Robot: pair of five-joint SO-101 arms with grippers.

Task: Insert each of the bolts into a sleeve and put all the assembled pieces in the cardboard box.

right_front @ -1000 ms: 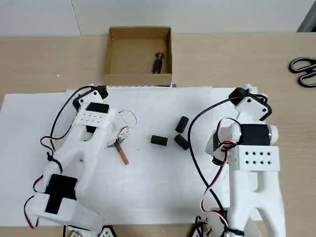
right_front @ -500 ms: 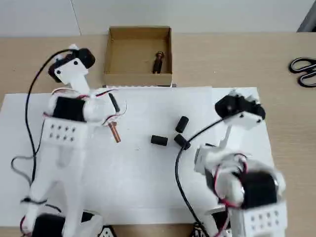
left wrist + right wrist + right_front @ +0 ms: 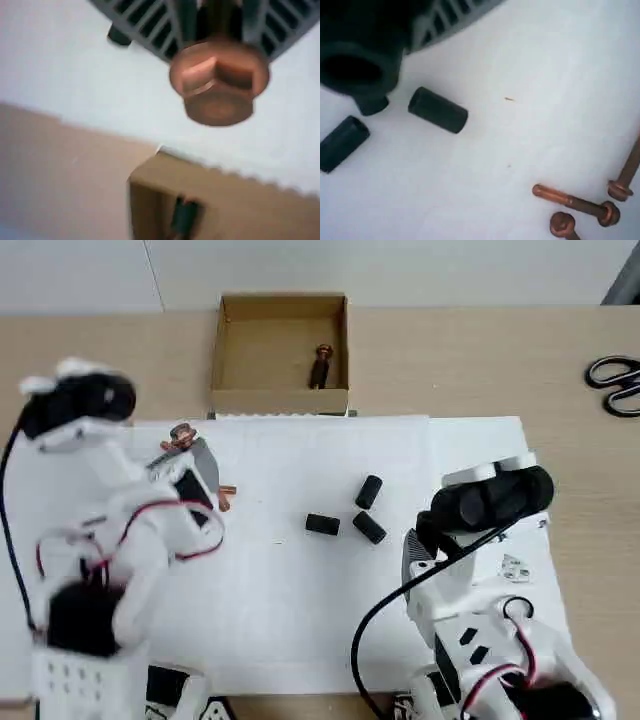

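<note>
In the left claw (image 3: 218, 17), copper bolt (image 3: 217, 82), hexagonal flanged head, shiny.

Left claw (image 3: 203, 468): dark grey, inner face ribbed in a grid pattern.
Bolt (image 3: 218, 85) in that claw: plain copper.
Three sleeves (image 3: 322, 524) between it and the right claw (image 3: 413, 552): black, no pattern.
Loose bolts (image 3: 575, 202) near the left claw: the same copper.
Box (image 3: 228, 350) beyond the left claw: plain brown cardboard. The piece (image 3: 321, 364) inside is black with a copper end.
Sheet (image 3: 300, 600) under both claws: white.
Desk (image 3: 480, 360): pale wood tone.
Both arms (image 3: 445, 595): white shells, black motors, and red, black and white wires.
Scissors (image 3: 615, 385) out past the right claw: black handles.
</note>
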